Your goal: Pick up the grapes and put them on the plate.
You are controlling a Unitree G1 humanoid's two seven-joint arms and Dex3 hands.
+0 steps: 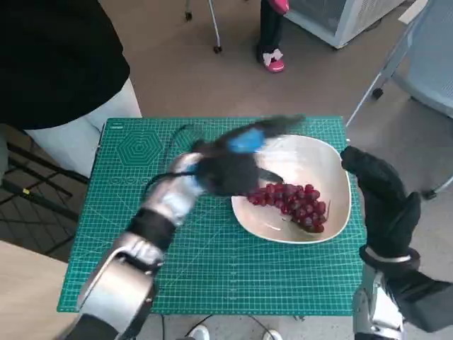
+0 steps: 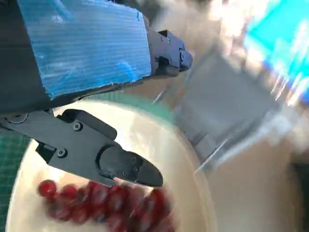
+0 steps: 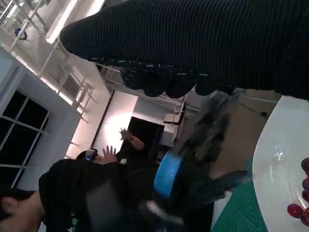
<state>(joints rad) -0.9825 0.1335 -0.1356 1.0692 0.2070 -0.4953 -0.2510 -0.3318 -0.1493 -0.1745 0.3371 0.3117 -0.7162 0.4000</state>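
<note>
A bunch of red grapes point(image 1: 294, 202) lies in the white plate point(image 1: 333, 166) on the right half of the mat. My left hand point(image 1: 233, 159) hovers blurred over the plate's left rim, just above the grapes point(image 2: 106, 200). Its fingers point(image 2: 120, 166) are apart with nothing between them. The plate point(image 2: 159, 140) fills the space under that hand. My gloved right hand point(image 1: 382, 202) stands at the plate's right rim and holds nothing. In the right wrist view the glove point(image 3: 193, 43) is a dark band, with the left hand point(image 3: 166, 174), the plate point(image 3: 275, 159) and a few grapes point(image 3: 301, 203) beyond.
A green cutting mat point(image 1: 212, 248) covers the small table. A person in a black top point(image 1: 56, 64) stands close at the table's far left corner. Another person's feet in pink shoes point(image 1: 272, 60) and a chair point(image 1: 425, 57) are farther off.
</note>
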